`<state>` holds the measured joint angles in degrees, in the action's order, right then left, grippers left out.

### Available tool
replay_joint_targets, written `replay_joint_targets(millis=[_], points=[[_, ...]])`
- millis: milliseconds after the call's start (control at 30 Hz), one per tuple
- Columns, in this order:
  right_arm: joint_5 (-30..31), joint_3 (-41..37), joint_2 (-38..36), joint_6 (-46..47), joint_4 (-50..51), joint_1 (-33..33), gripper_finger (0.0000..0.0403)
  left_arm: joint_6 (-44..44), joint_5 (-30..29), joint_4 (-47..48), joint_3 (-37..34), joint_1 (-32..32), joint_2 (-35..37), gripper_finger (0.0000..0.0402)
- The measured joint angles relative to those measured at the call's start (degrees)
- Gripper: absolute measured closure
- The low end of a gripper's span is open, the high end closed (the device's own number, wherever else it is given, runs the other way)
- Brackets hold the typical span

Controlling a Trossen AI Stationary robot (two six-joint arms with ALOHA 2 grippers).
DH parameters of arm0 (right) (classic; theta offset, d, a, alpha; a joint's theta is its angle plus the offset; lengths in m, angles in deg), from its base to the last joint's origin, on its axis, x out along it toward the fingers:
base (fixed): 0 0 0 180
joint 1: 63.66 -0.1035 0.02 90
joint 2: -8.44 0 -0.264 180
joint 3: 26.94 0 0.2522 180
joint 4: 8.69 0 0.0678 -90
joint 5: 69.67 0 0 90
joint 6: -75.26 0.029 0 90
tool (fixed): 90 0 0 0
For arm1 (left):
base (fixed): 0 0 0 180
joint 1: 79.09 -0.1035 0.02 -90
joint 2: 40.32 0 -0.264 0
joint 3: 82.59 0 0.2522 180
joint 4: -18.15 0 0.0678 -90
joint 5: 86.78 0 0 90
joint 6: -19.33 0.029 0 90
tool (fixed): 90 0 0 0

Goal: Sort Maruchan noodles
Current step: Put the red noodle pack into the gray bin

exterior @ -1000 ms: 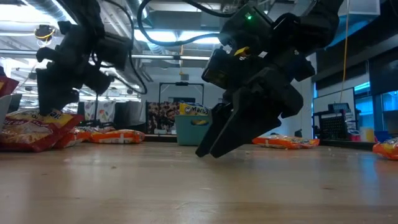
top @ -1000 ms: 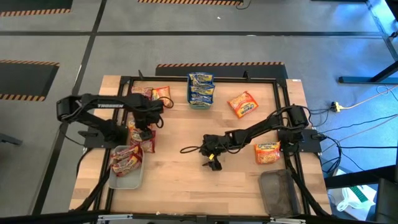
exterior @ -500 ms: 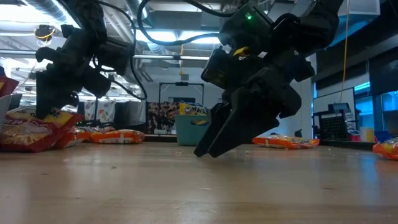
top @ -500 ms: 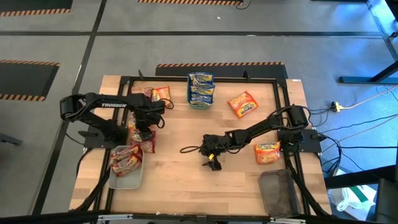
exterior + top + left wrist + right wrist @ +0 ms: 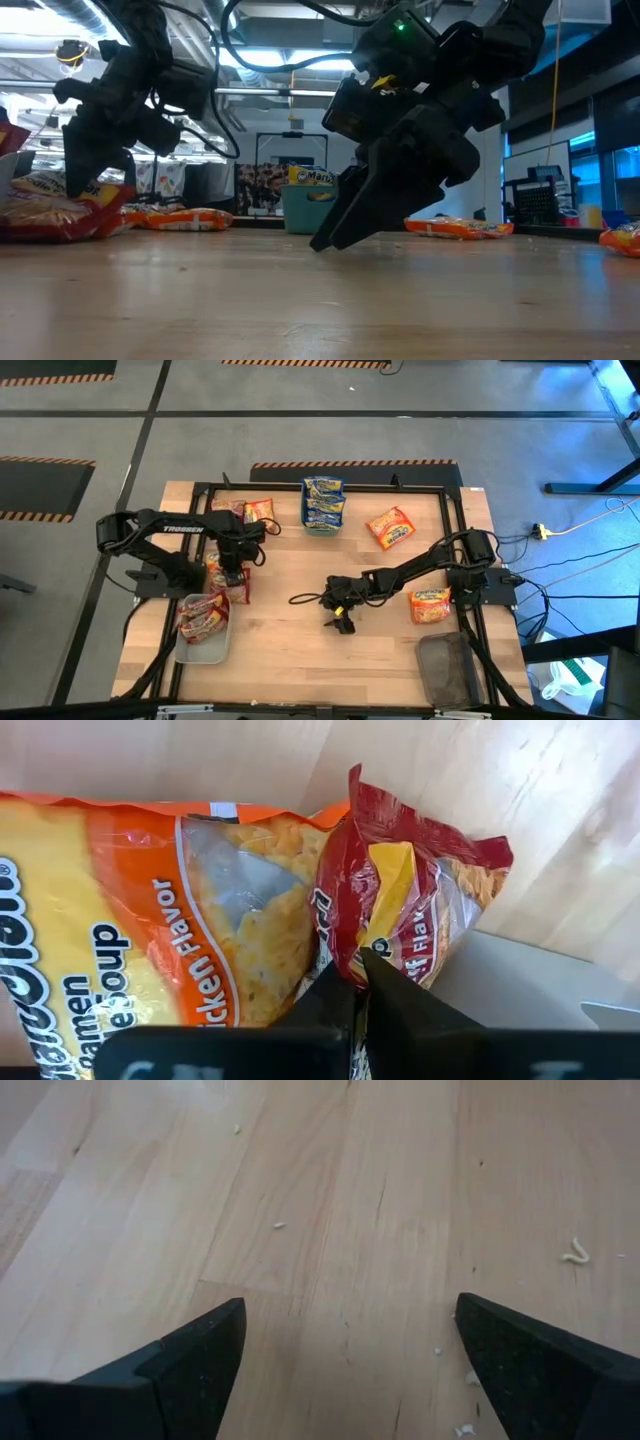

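My left gripper point(image 5: 229, 567) stands at the table's left over two Maruchan noodle packets and is shut on the red one point(image 5: 410, 905). That packet lies beside an orange chicken-flavor packet point(image 5: 130, 920). The red packet also shows under the fingers in the low view point(image 5: 60, 212). My right gripper point(image 5: 341, 618) hangs open just above bare wood at mid-table, with nothing between its fingers point(image 5: 200, 1355). More red packets lie in a grey tray point(image 5: 212, 650) at the near left. Blue-and-yellow packets stand in a teal bin point(image 5: 323, 528). My left gripper pinches the red packet at its edge point(image 5: 345, 955), the side next to the orange packet, between its two fingers. The fingers come steeply from above, pointing down. The packet lies on the table, its pinched edge crumpled upward.
Orange packets lie at the far left point(image 5: 258, 510), far right point(image 5: 390, 527) and right point(image 5: 430, 603). A dark tray point(image 5: 450, 668) sits at the near right. Bare wood spreads across the table's middle and near side. Noodle crumbs point(image 5: 575, 1252) dot the wood.
My left gripper has shut on the red packet's edge while staying in place. My right arm has kept still.
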<state>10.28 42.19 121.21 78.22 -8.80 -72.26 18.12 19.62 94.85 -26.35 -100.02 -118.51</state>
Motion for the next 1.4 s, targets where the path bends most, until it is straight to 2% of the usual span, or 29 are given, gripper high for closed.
replay_joint_targets(millis=[233,733,1200,1400], points=[[3.0,0.0,0.0,-0.02,0.03,0.0,0.0052,-0.15,-3.93,0.25,1.73,1.45,0.04,0.04],[3.18,0.0,0.0,-0.04,0.27,0.0,0.0052,-5.85,-9.07,1.42,20.29,12.24,0.19,0.0401],[3.18,0.0,0.0,0.42,0.24,0.0,0.0052,-16.93,-17.62,0.93,30.59,26.43,0.19,0.0401],[3.18,0.02,0.0,1.32,0.2,0.0,0.0052,-24.87,-17.93,3.49,34.51,33.95,0.22,0.0401]])
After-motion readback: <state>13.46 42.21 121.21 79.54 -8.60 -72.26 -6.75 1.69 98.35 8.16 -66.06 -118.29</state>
